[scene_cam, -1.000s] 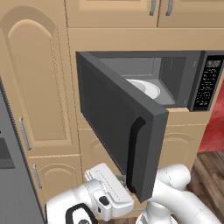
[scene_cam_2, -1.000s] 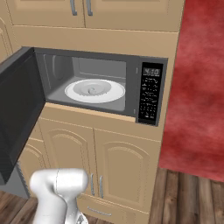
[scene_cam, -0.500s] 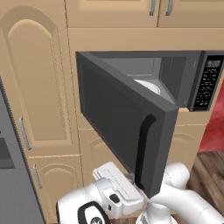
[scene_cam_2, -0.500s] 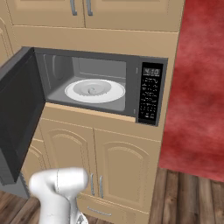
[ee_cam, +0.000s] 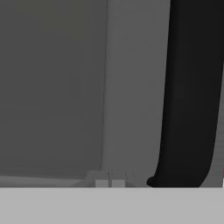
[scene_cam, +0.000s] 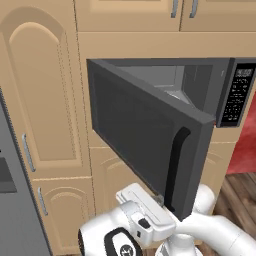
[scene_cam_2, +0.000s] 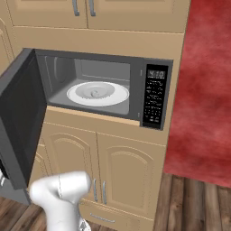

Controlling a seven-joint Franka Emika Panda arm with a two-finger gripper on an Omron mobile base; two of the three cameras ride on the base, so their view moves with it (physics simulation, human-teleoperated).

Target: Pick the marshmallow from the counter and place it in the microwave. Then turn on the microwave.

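Observation:
The dark grey microwave (scene_cam_2: 113, 63) stands built into tan cabinets, its door (scene_cam: 140, 135) swung about half open. Inside lies a white round plate (scene_cam_2: 118, 94). A faint pale lump at the plate's centre may be the marshmallow (scene_cam_2: 96, 93); I cannot tell it apart for sure. My gripper (ee_cam: 109, 183) is shut, with its tips against the door's outer face (ee_cam: 131, 87), just left of the black handle (ee_cam: 190, 87). From the left base view the gripper (scene_cam: 159, 201) sits at the door's lower edge, near the handle (scene_cam: 172, 170). The counter is out of view.
The black button panel (scene_cam_2: 154, 97) is on the microwave's right. Tan cabinet doors (scene_cam_2: 128, 171) lie below it and a tall one (scene_cam: 42, 100) to its left. A grey appliance (scene_cam: 12, 200) stands at the far left. A red wall (scene_cam_2: 203, 85) is on the right.
The microwave door has swung further toward shut, hiding more of the inside in the left base view. My hand has moved forward and right with it, still against the door.

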